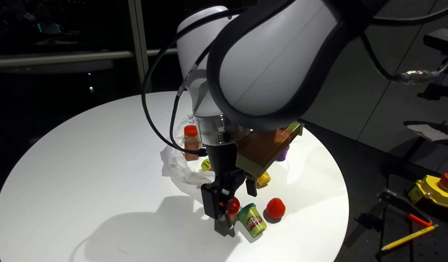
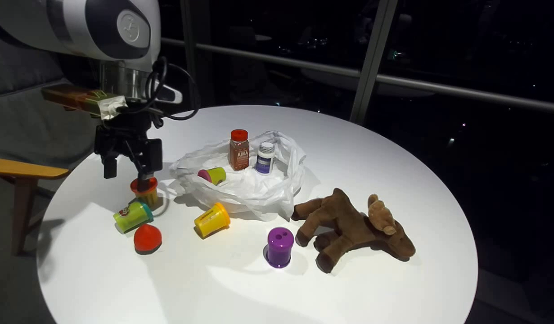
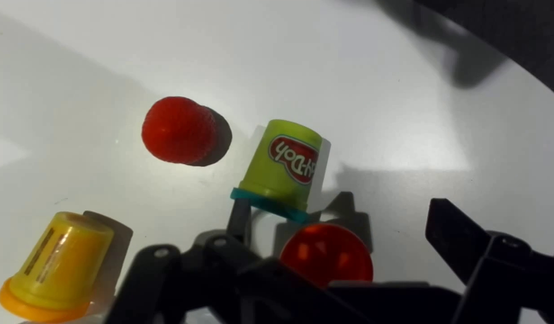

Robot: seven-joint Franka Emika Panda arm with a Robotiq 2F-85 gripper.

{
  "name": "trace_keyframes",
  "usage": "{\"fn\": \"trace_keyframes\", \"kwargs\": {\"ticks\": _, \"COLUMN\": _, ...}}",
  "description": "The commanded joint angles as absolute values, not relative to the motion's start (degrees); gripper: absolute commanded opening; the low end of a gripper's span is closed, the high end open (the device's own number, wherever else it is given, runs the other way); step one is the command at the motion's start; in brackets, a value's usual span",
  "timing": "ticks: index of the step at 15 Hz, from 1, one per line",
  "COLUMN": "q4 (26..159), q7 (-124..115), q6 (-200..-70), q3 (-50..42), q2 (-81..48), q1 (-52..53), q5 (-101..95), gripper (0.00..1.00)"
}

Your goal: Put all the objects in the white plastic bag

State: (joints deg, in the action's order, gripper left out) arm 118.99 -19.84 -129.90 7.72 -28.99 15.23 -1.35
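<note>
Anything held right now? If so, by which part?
Nothing held: the end effector stands open near the round, red-lidded plastic tub, a gap visible beside it.

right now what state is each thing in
Pincer, open
White plastic bag, open
Ajika jar, upright, capped, in bag
White bottle, upright, capped, in bag
Magenta-lidded tub, on its side, closed, in bag
Red-lidded tub, upright, closed
Teal-lidded Play-Doh tub, on its side, closed
Orange-lidded tub, on its side, closed
Purple pencil sharpener, upright
Plush moose, on its side
Red pointed toy, outside bag
Emergency stop, can't tell if pressed
</note>
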Motion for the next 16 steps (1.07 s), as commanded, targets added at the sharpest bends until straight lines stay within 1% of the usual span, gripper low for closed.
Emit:
{"fn": "trace_keyframes", "kwargs": {"ticks": 1, "q4": 119.17, "q7": -18.55, "q6": -131.17, "q3": 7.88, "q2": -28.72, "q1": 15.66, "q5": -0.40, "gripper": 1.00}}
{"fn": "trace_keyframes", "kwargs": {"ticks": 10, "q4": 117.28, "q7": -20.20, "q6": -132.99, "q3": 6.86, "q2": -31.27, "q1": 18.37, "q5": -2.77, "gripper": 1.00}}
{"fn": "trace_keyframes", "kwargs": {"ticks": 16, "q4": 115.73, "q7": -22.05, "q6": -135.02, "q3": 4.61, "q2": -32.47, "q1": 20.15, "q5": -6.13, "gripper": 1.00}}
